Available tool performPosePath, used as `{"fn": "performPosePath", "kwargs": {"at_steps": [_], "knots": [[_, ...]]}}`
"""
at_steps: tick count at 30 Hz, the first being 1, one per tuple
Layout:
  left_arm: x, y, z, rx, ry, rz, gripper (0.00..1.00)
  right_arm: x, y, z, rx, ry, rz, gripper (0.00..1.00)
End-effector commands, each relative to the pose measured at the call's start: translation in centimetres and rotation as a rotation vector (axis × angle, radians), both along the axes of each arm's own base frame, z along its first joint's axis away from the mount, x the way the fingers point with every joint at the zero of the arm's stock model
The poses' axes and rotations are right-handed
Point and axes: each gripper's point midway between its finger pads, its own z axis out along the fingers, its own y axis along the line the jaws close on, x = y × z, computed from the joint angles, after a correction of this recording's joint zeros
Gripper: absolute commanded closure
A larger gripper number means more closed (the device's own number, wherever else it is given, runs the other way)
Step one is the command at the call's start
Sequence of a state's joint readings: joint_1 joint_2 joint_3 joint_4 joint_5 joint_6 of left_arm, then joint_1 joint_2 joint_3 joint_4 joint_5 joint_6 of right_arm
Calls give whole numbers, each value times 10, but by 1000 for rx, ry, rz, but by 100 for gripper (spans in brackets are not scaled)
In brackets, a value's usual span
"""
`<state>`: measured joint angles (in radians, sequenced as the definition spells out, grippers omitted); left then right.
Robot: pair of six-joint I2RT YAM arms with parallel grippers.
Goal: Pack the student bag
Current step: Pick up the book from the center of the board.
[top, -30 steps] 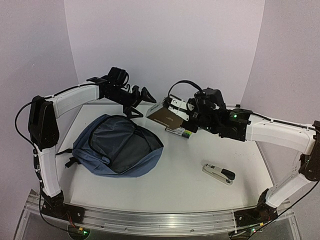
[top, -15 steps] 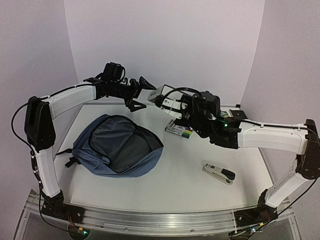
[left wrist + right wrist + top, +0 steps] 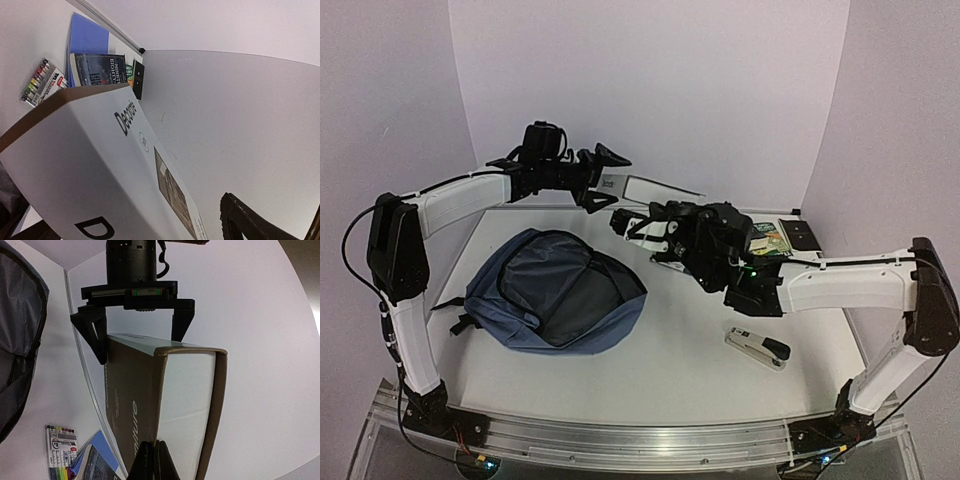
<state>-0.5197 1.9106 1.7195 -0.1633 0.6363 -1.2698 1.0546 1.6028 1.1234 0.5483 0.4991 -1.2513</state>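
1 book now between left gripper jaws.

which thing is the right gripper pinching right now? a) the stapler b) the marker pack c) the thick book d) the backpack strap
c: in the right wrist view the right gripper is shut on the lower edge of the thick book, held up off the table, while the stapler and marker pack lie on the table.

Soft slate-blue student bag, lying flat left of centre, dark grey lining apparently exposed upward.
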Motion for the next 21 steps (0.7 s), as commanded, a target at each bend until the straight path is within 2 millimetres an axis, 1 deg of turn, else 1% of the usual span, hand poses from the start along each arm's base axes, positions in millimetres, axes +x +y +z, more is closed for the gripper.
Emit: {"fn": "performPosePath", "kwargs": {"at_steps": [1,4,9,10,11,12,15,18,19,20,21], "knots": [[4,0,37,-98,-101,-14,20,-6,4,15,8,-100,23,100],[4,2,42,-124,-127,-28,37,-10,4,4,-31,-111,35,99],[5,6,44,-143,-145,-35,57,-15,2,-5,-67,-139,50,88],[5,7,44,-146,-149,-40,59,-16,2,-5,-68,-143,52,79],[5,8,44,-146,-153,-42,63,-16,1,-5,-70,-145,53,67],[6,9,43,-145,-154,-44,65,-17,0,-5,-70,-145,54,54],[8,17,42,-132,-171,-52,73,-19,-4,-10,-77,-122,54,29],[11,26,37,-94,-193,-76,80,-24,-14,-25,-118,-31,55,11],[11,29,34,-68,-193,-88,81,-28,-20,-23,-107,7,62,7],[9,29,32,-42,-214,-111,82,-32,-25,-31,-118,83,68,3],[6,29,30,-14,-225,-135,83,-38,-30,-34,-126,157,81,2]]}}
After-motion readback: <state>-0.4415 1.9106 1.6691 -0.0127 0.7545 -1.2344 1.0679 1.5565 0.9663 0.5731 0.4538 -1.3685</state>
